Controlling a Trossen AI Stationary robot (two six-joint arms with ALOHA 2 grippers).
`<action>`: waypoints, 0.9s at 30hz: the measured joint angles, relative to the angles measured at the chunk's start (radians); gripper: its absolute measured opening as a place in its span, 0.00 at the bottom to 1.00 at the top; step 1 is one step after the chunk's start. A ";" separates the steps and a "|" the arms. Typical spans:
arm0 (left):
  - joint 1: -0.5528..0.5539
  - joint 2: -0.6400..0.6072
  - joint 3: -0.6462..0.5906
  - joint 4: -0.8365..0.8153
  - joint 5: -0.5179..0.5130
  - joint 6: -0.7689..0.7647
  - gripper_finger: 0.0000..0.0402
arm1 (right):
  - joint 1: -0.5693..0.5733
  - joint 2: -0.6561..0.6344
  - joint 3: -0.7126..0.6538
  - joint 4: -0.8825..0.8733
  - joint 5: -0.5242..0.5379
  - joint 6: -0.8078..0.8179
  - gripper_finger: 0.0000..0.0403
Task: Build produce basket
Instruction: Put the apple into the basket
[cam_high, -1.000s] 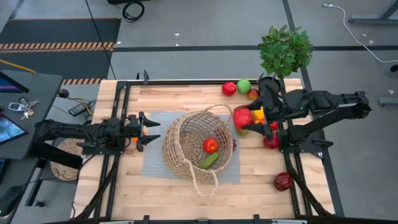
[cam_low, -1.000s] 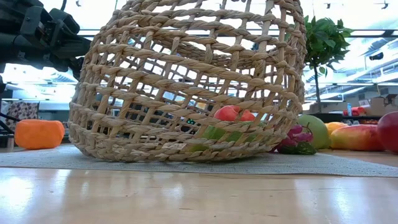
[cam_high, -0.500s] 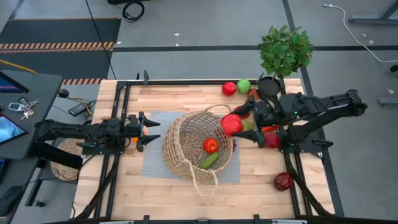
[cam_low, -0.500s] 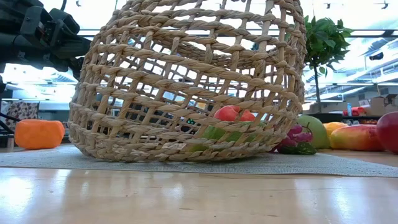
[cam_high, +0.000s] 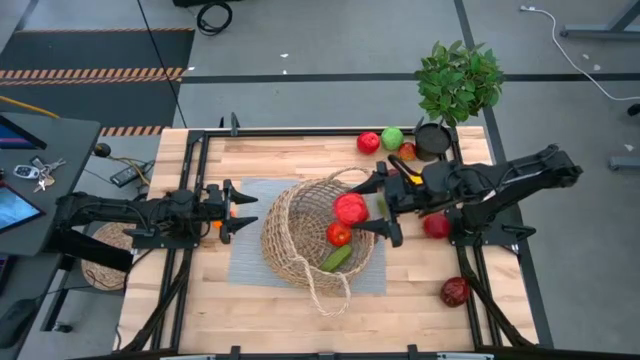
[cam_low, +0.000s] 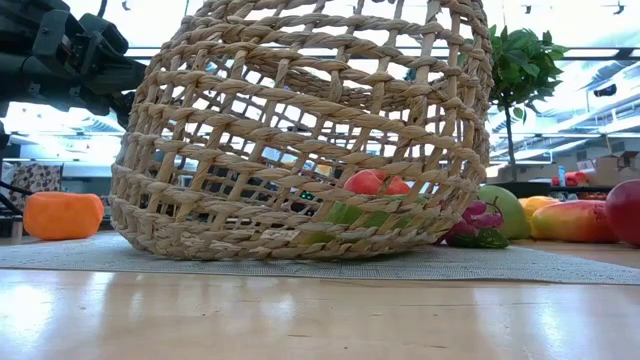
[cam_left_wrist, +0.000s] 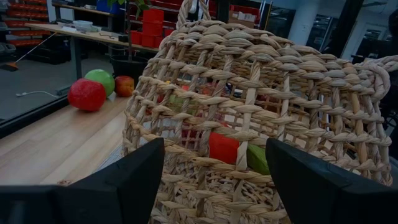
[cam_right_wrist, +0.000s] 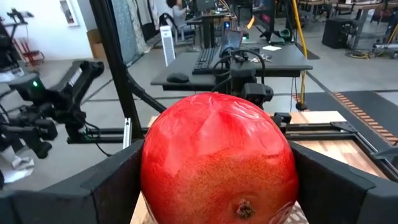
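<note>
The basket (cam_high: 312, 246) lies tipped on a grey mat, its opening turned toward the table's right, with a red tomato (cam_high: 338, 234) and a green cucumber (cam_high: 337, 258) inside. My right gripper (cam_high: 361, 209) is shut on a large red fruit (cam_high: 350, 208) above the basket's rim. My left gripper (cam_high: 247, 210) is open, just left of the basket's wall (cam_left_wrist: 249, 106) and apart from it. More produce rests on the table: a red apple (cam_high: 368, 142), a green apple (cam_high: 392, 138), a dark red piece (cam_high: 455, 291) and an orange piece (cam_low: 62, 215). My right gripper pinches the red fruit between its two fingers (cam_right_wrist: 118, 180), one on each of its opposite sides (cam_right_wrist: 155, 168). The fingers lie level and come from the table's right. The fruit is lifted clear, above the basket's opening.
A potted plant (cam_high: 458, 80) in a black pot (cam_high: 432, 140) stands at the far right corner. Another dark red piece (cam_high: 436, 226) lies under the right arm. The basket's looped handle (cam_high: 322, 290) trails toward the near edge. Bare wood shows along the near side.
My right gripper has carried the red fruit toward the table's left, from beside the produce pile on the right to above the basket's rim, staying shut on it. The basket and my left arm have kept still.
</note>
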 joint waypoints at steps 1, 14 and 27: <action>0.000 0.000 0.000 0.000 0.000 0.000 0.71 | 0.001 0.009 0.000 -0.002 0.001 -0.007 0.89; 0.000 0.000 0.000 0.000 0.000 0.000 0.71 | 0.006 0.096 0.018 0.002 0.027 -0.055 0.89; 0.000 0.000 0.000 0.000 0.000 0.000 0.71 | 0.023 0.106 0.019 -0.006 0.029 -0.051 0.89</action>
